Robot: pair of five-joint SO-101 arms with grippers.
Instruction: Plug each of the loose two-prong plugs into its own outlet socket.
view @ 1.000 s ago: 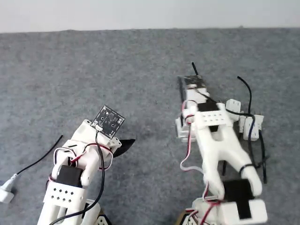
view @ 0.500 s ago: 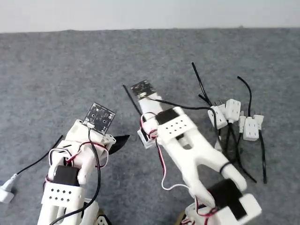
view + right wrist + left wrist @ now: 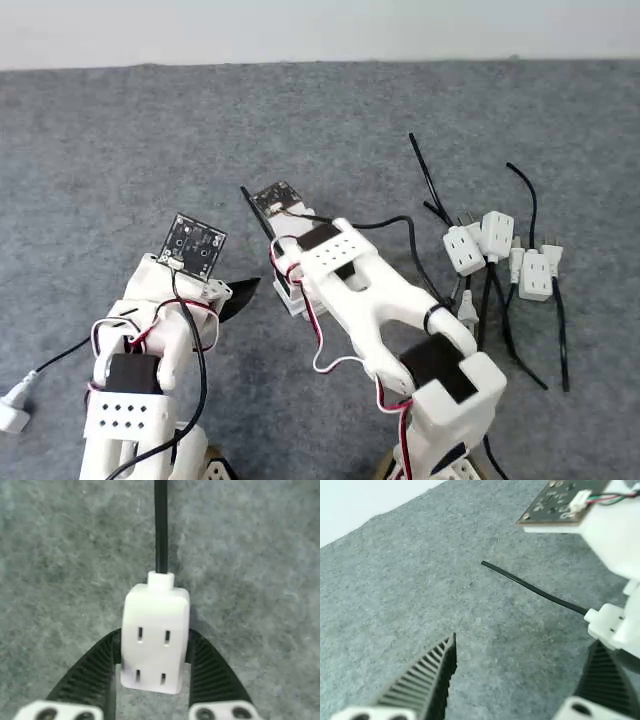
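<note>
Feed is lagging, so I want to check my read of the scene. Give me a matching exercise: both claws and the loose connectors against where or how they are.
1 left claw
2 right claw
3 lone white connector
4 bunch of plugs and sockets

A on the table, right arm's side
B shut on an outlet socket
C open, empty
D high view's left edge

Pairs: 1-C, 2-B, 3-D, 4-A

Two arms point(image 3: 150, 340), one gripped outlet socket point(image 3: 155, 640), three other sockets point(image 3: 463, 250), one plug point(image 3: 12, 412) apart.
</note>
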